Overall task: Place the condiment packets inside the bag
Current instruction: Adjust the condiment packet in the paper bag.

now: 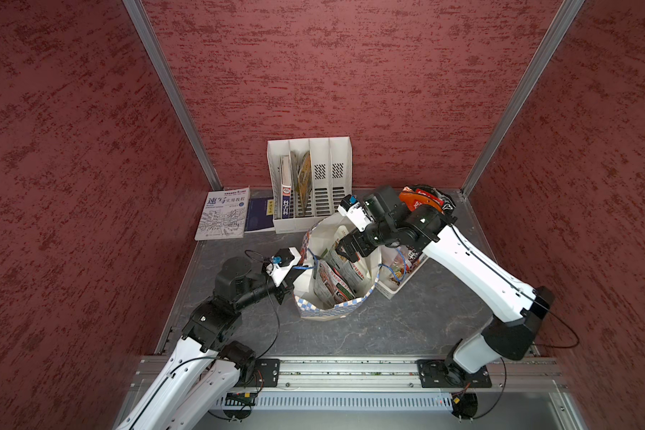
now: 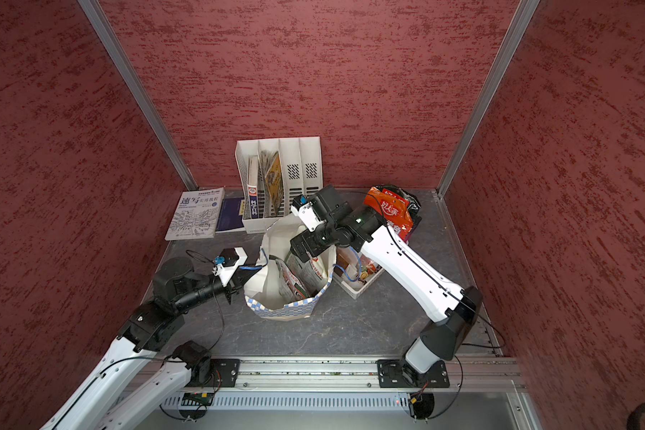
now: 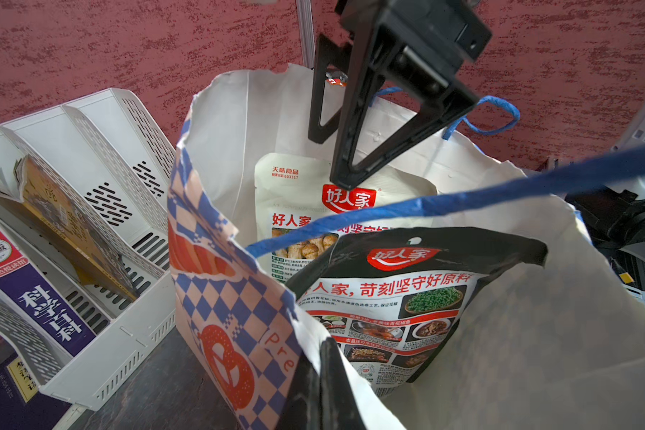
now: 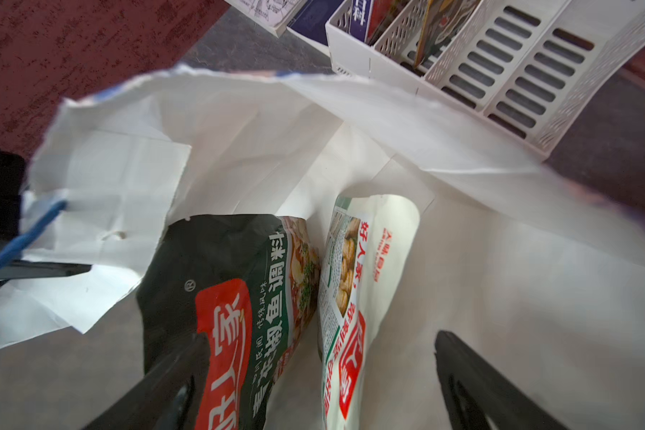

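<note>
Frontmost: one aluminium rail [image 1: 350, 372] along the near edge of the dark table [image 1: 388, 327], carrying two arm bases.

One left gripper [image 1: 294, 277]: jaws clamped together on the left rim of the bag [image 1: 334, 309], just beside a blue cord handle [image 3: 425, 201] that runs taut across the left wrist view.

One right gripper [image 3: 330, 162]: jaws spread wide, lowered into the bag's mouth, with nothing between them. In the right wrist view one finger [image 4: 172, 387] overlaps the black packet; contact cannot be told.

One bag, white paper with a blue-and-white checked band, standing upright mid-table with its mouth open. It has two cord handles.

Two condiment packets [image 4: 239, 316] inside the bag, on edge and side by side: one black packet [image 3: 406, 298] and one white packet [image 3: 313, 178] behind it.

One orange-red packet [image 2: 388, 212] outside the bag, standing at the back on the right arm's side, with a dark packet [image 2: 408, 195] behind it.

One white perforated basket [image 2: 354, 292], just beside the bag on the right arm's side. It holds further packets [image 2: 365, 268], partly covered by the arm, so their number cannot be told.

One file rack [image 1: 310, 149] with four compartments, against the back wall. One compartment holds an upright book [image 1: 285, 186]; the next holds leaning magazines [image 1: 304, 175].

Two books lying flat beside the rack: one white sketch book [image 1: 222, 217] and one dark blue book [image 1: 259, 219].
</note>
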